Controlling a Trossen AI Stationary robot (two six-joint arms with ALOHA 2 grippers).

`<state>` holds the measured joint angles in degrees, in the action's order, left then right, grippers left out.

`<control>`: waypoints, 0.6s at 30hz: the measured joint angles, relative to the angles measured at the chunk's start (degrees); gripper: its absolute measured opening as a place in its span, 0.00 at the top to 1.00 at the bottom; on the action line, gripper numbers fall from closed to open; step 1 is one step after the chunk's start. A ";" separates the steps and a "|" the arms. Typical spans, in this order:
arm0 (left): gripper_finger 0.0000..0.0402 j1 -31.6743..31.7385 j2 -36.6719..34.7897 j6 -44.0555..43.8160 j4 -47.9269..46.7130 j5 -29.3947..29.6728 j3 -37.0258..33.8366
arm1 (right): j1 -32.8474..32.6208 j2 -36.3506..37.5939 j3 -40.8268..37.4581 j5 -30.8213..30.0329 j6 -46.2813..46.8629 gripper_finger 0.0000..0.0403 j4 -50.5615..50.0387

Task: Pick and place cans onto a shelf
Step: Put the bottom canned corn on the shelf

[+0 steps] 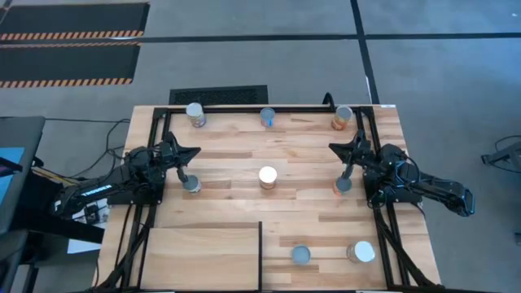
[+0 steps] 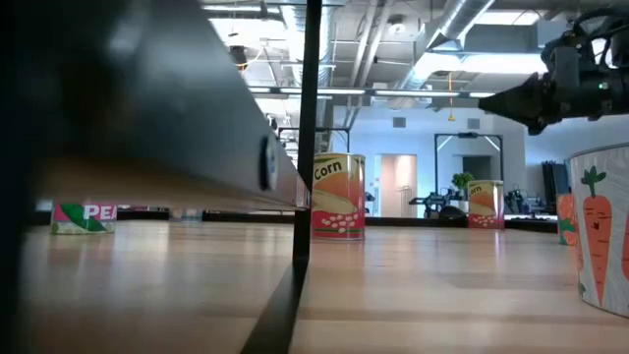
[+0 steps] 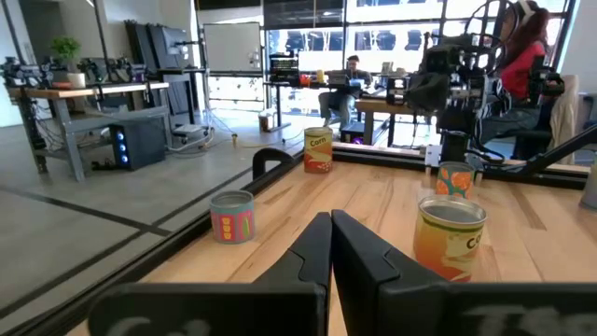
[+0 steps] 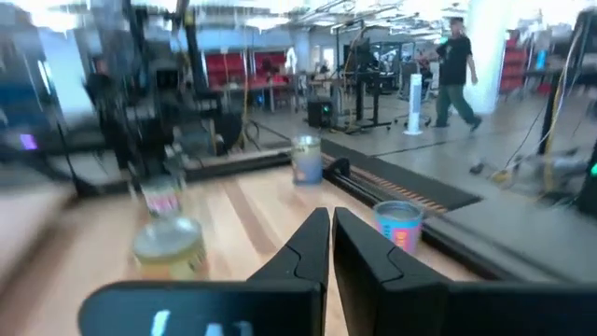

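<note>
Judged from above, the coming move turns on the left end effector (image 1: 195, 151) and the grey-topped can (image 1: 191, 185) just at its 6 o'clock. That can stands upright, with its long axis vertical and its round top facing up. A grasp would therefore have to close across its sides rather than along it. The left fingers are pressed together and hold nothing, and they point towards about 2 o'clock, away from that can. They would need to part and swing back before any pick.

The shelf (image 1: 203, 256) is the pale panel filling the table's (image 1: 309, 146) 7 o'clock corner, and no can stands on it yet. The left arm is clearly the nearer one to it, with the grey-topped can between end effector and shelf.

The right end effector (image 1: 334, 147) mirrors this at the table's 3 o'clock side. Its fingers are slightly apart and are empty, and another can (image 1: 343, 185) stands just at its 6 o'clock. That arm is well apart from the shelf.

The remaining cans all stand upright:
- A white-topped corn can (image 1: 268, 176) is at the table's centre.
- Three are along the 12 o'clock edge.
- Two are near the 5 o'clock edge.
</note>
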<state>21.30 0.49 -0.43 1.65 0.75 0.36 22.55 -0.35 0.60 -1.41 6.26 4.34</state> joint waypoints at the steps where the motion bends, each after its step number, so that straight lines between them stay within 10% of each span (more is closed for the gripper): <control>1: 1.00 0.01 0.00 0.00 -0.01 0.01 0.00 | 0.00 -0.03 0.06 0.00 1.88 0.89 0.32; 18: 1.00 0.00 -0.04 -3.30 1.33 1.01 0.01 | -5.87 -5.31 0.58 2.59 1.34 0.98 20.36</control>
<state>21.30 0.45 -3.72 2.98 1.76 0.37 16.68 -5.66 1.18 1.18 7.60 24.70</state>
